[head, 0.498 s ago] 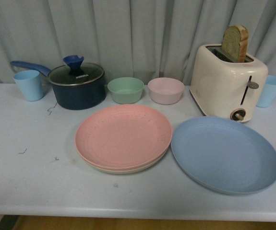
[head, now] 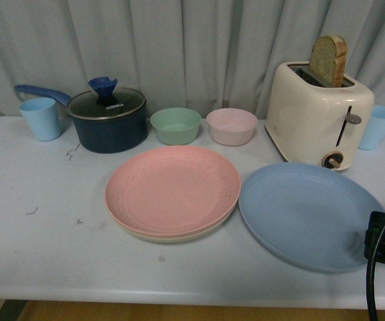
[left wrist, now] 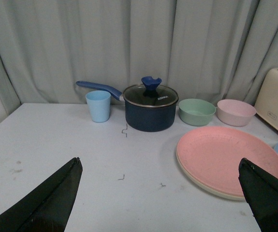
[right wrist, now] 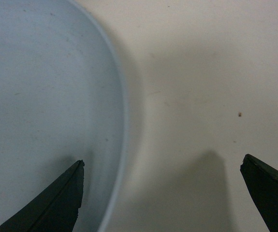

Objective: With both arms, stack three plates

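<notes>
A pink plate (head: 172, 190) lies on a beige plate, whose rim (head: 179, 237) peeks out beneath it at the table's middle. To their right, right beside them, the blue plate (head: 309, 214) rests flat on the table. My right arm (head: 383, 244), black with cables, shows at the blue plate's right edge. My right gripper (right wrist: 163, 162) is open just above the blue plate's rim (right wrist: 122, 121), with one finger over the plate and the other over bare table. My left gripper (left wrist: 159, 163) hangs open and empty over the table, left of the pink plate (left wrist: 228, 157).
Along the back stand a light blue cup (head: 41, 118), a dark lidded pot (head: 107, 120), a green bowl (head: 175, 126), a pink bowl (head: 232, 126), a cream toaster (head: 319, 114) holding bread, and another blue cup (head: 377, 127). A curtain hangs behind.
My right arm has come into the front view at the lower right, beside the blue plate. The plates have not moved.
</notes>
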Action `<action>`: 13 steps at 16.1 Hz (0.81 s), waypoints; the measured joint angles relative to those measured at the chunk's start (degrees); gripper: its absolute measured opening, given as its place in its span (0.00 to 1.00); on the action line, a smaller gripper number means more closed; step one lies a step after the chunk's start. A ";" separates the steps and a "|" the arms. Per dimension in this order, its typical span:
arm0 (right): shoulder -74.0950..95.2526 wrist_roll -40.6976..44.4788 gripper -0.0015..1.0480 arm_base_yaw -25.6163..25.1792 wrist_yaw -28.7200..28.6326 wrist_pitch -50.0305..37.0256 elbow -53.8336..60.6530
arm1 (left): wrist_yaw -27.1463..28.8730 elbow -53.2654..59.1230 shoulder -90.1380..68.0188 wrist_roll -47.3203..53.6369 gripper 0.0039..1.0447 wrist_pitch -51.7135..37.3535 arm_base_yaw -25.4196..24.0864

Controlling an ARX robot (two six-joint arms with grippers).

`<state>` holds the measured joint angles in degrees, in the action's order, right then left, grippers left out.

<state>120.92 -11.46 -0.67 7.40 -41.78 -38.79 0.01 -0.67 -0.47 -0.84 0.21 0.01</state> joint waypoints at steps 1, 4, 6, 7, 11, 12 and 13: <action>0.66 -0.59 0.94 0.37 -0.11 -0.35 -0.72 | 0.02 0.00 0.00 0.02 0.94 -0.02 0.00; 2.45 -1.79 0.88 1.16 1.11 1.38 -3.96 | 0.02 0.00 0.00 0.00 0.94 -0.02 0.00; 3.17 -2.69 0.67 1.16 1.79 1.90 -4.44 | 0.00 0.00 0.00 0.02 0.94 -0.02 0.00; 3.17 -2.73 0.57 1.14 1.79 1.68 -4.42 | 0.02 0.00 0.00 0.00 0.94 -0.02 0.00; 3.21 -3.43 0.16 0.11 1.07 -0.96 -2.82 | 0.00 0.00 0.00 0.02 0.94 -0.02 0.00; 3.08 -4.76 0.09 -0.68 -0.07 -1.75 -2.60 | 0.02 0.00 0.00 0.00 0.94 0.00 0.00; 2.56 -6.40 0.04 -1.29 -0.74 -3.30 -1.44 | 0.00 0.00 0.00 0.02 0.94 -0.02 0.00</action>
<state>123.48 -17.87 -1.96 6.66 -45.08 -40.23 0.01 -0.67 -0.47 -0.82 0.19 0.01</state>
